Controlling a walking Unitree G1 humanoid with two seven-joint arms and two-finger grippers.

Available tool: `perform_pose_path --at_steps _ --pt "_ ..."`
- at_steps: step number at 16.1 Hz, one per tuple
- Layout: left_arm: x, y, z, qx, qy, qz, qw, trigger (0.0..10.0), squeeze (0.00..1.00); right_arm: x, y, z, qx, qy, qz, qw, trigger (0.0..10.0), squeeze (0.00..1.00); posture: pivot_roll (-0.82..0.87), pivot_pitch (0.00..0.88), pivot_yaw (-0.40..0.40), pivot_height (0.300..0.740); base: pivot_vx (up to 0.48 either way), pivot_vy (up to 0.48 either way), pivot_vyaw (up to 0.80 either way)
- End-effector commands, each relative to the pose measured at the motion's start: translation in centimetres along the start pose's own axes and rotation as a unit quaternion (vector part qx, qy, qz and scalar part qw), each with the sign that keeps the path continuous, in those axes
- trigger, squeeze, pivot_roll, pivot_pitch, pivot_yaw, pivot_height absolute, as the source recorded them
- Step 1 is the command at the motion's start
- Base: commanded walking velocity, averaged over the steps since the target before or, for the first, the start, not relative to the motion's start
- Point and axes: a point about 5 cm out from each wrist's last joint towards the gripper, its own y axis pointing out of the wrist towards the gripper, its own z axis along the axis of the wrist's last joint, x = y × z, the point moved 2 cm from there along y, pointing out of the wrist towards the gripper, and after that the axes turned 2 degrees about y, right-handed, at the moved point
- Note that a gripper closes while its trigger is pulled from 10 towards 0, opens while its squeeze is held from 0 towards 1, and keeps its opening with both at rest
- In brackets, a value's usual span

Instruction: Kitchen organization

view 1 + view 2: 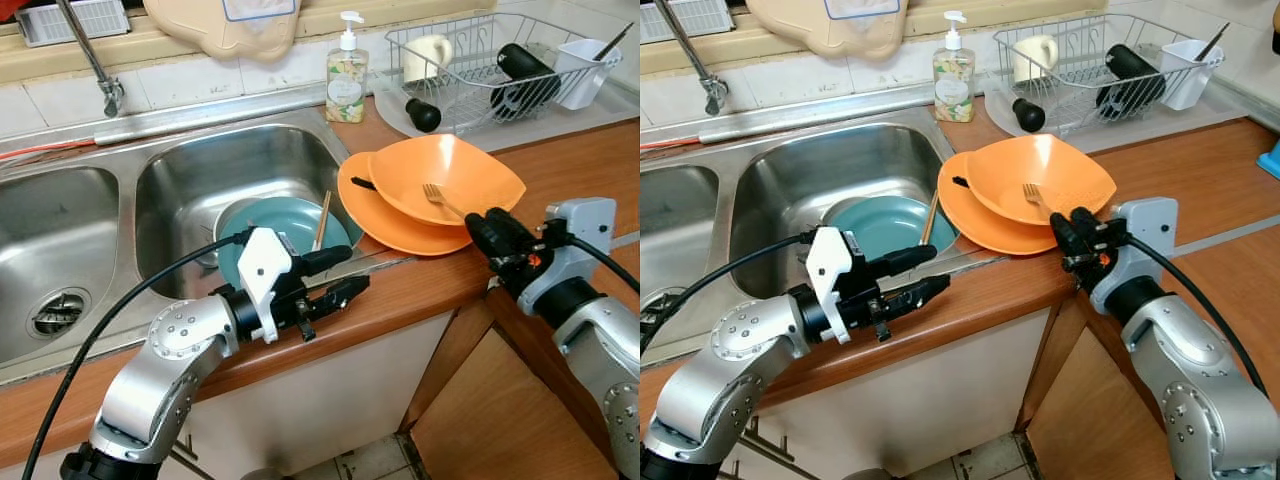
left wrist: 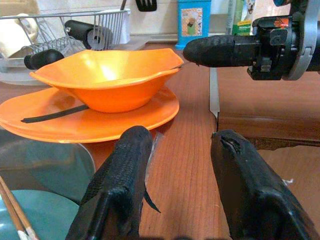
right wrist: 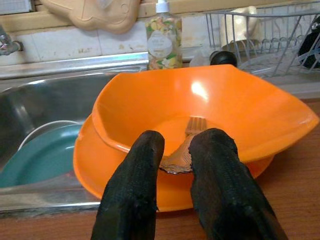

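An orange bowl (image 1: 450, 175) sits on an orange plate (image 1: 380, 225) on the wooden counter, right of the sink. A metal fork (image 1: 437, 196) lies in the bowl with its handle toward me. My right gripper (image 1: 478, 228) is at the bowl's near rim, and its fingers (image 3: 135, 170) are shut on the fork's handle (image 3: 176, 161). My left gripper (image 1: 340, 275) hovers open over the counter's front edge by the sink, with nothing between its fingers (image 2: 125, 165). A teal plate (image 1: 280, 235) with chopsticks (image 1: 322, 220) lies in the right sink basin (image 1: 200, 170).
A soap bottle (image 1: 347, 75) stands behind the sink. A wire dish rack (image 1: 480, 65) with cups and black items fills the back right. The faucet (image 1: 95, 60) rises at back left. A black utensil (image 1: 362, 184) lies on the plate. Bare counter (image 1: 590, 160) spreads right.
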Motion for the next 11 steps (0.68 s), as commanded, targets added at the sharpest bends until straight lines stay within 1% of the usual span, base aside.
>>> perform_pose_path --at_steps 1,5,7,8,9,10,11 --pt "-0.1 0.2 0.5 0.003 0.014 0.001 1.0 10.0 0.0 0.0 0.1 -0.1 -0.005 -0.002 0.0 1.0 0.0 0.0 -0.05 0.0 0.064 0.74 0.0 0.0 0.0" --pt "-0.2 0.4 0.6 0.003 0.02 0.0 1.0 10.0 0.0 0.0 0.3 -0.3 -0.009 -0.003 0.0 1.0 0.0 0.0 -0.04 0.0 0.064 0.74 0.0 0.0 0.0" --pt "-0.6 0.5 0.8 0.004 0.037 0.014 0.999 10.0 0.0 0.2 0.4 0.2 0.002 -0.002 -0.009 1.0 0.0 0.0 -0.04 0.0 0.064 0.74 0.0 0.0 0.0" --pt "-0.9 0.8 1.2 0.012 0.048 0.024 0.998 10.0 0.0 0.3 0.5 0.9 0.017 -0.001 -0.008 1.0 0.0 0.0 -0.04 0.0 0.063 0.74 0.0 0.0 0.0" --pt "-1.2 1.3 1.7 0.015 0.072 0.031 0.997 10.0 0.0 0.2 0.6 1.8 0.037 0.005 -0.001 0.999 0.0 0.0 -0.04 0.0 0.062 0.74 0.0 0.0 0.0" --pt "-1.5 1.8 2.3 0.017 0.111 0.029 0.993 10.0 0.0 -0.5 0.6 3.0 0.061 0.005 0.028 0.998 0.0 0.0 -0.04 0.0 0.062 0.74 0.0 0.0 0.0" --pt "-1.5 2.1 2.5 0.013 0.133 0.026 0.991 10.0 0.0 -1.0 0.6 3.5 0.067 0.001 0.047 0.997 0.0 0.0 -0.05 0.0 0.063 0.74 0.0 0.0 0.0"
